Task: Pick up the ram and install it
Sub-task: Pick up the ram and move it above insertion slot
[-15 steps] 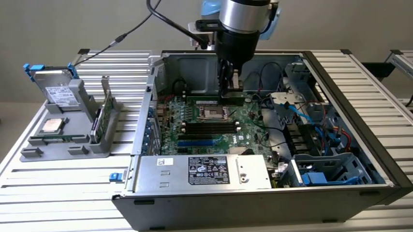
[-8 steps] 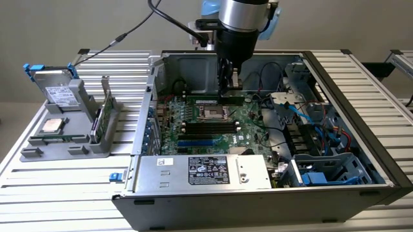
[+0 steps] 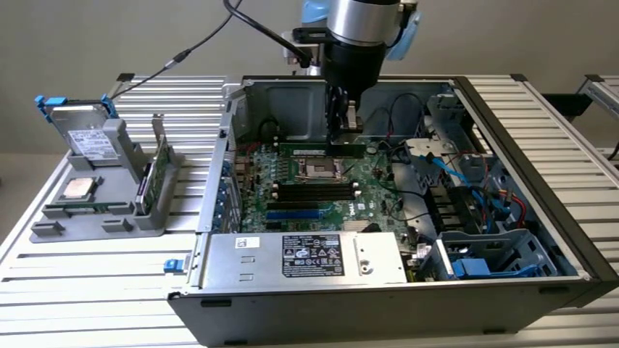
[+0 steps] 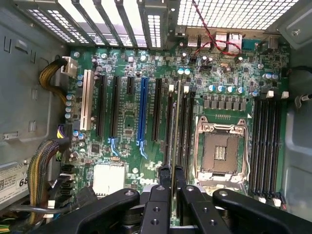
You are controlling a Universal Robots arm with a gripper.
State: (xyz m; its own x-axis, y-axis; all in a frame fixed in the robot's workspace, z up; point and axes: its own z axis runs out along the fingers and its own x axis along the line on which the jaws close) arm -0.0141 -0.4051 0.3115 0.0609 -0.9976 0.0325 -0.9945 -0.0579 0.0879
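Your gripper [image 3: 346,136] is clenched on the ram, the long thin green circuit-board stick [image 3: 324,150], holding it on edge over the middle of the green motherboard [image 3: 372,192] inside the open black computer case [image 3: 541,130]. Its long axis runs across the exterior view from left to right, in line with the long black plastic memory slots [image 4: 187,126] under it; whether it touches them you cannot tell. The square silver processor socket [image 4: 219,152] lies just beside those slots on the far side, and black cables [image 3: 396,116] loop close on the exterior view's right.
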